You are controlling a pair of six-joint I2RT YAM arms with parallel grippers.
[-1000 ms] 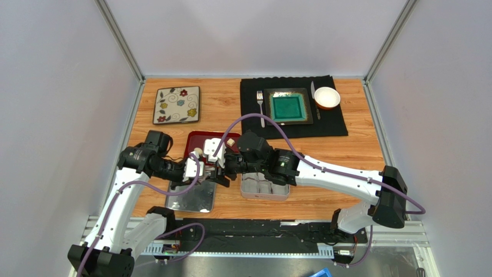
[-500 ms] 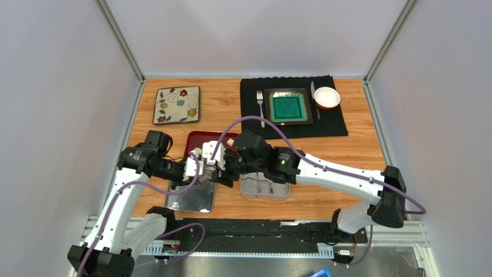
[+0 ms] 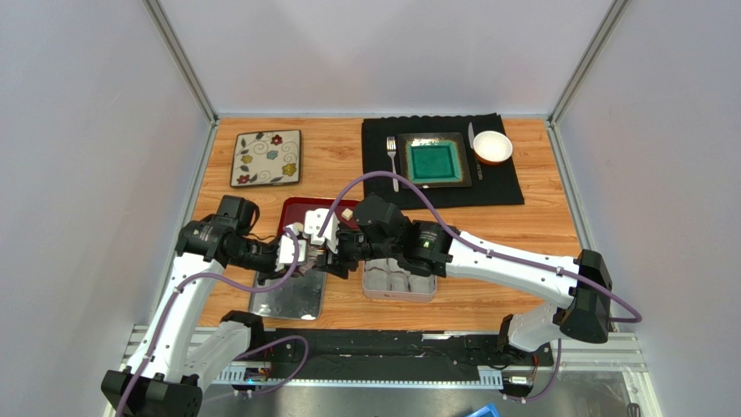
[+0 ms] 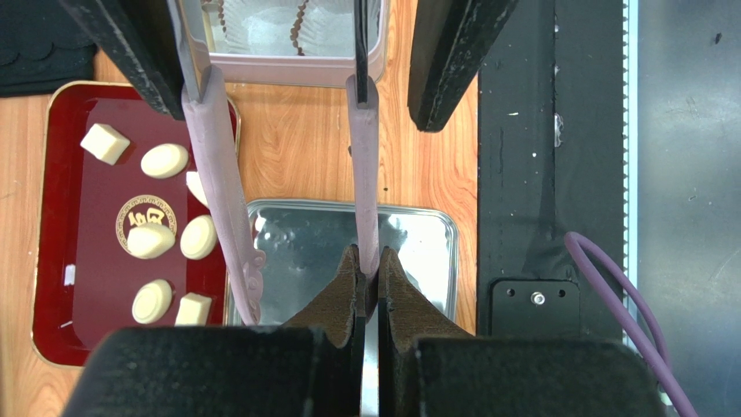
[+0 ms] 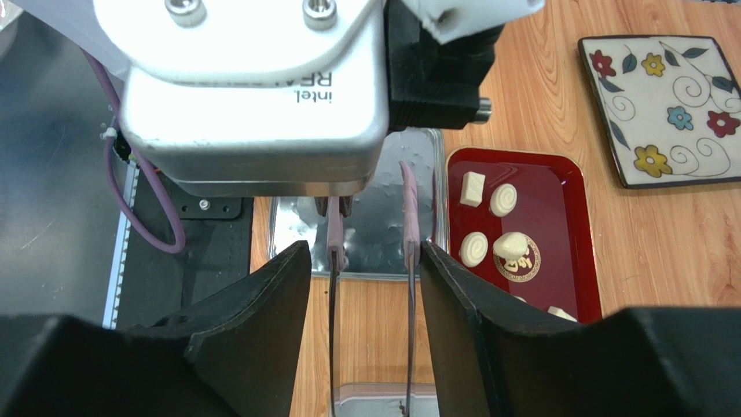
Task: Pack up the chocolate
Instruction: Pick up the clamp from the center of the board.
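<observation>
While the flowered plate (image 3: 267, 158) lies alone at the far left of the worktop (image 3: 335, 163), the red tray (image 4: 61, 200) sits nearer, left of centre; the chocolate (image 4: 163, 160) lies loose on it, pale rounds and cubes spread around a gold emblem. Just beside the tray, towards the near edge, is a steel pan (image 4: 313, 252); the left pincer (image 4: 370, 261) hangs over that pan, its fingers pressed together on the lilac tip of one arm of the tongs (image 4: 217, 174). The tongs run from there towards the tin (image 4: 287, 71), their other lilac arm free above the line where tray and pan meet. The right pincer (image 5: 363, 252) reaches in from the right, its fingers apart with both arms of the tongs between them; whether either finger touches an arm I cannot tell. The tin stands right of the pan on the bare wood, with white paper cups (image 4: 270, 26) inside. Further right and far back, a black mat (image 3: 504, 187) carries a fork (image 3: 393, 161), a green dish (image 3: 435, 161) and a white bowl (image 3: 492, 146), in that order.
</observation>
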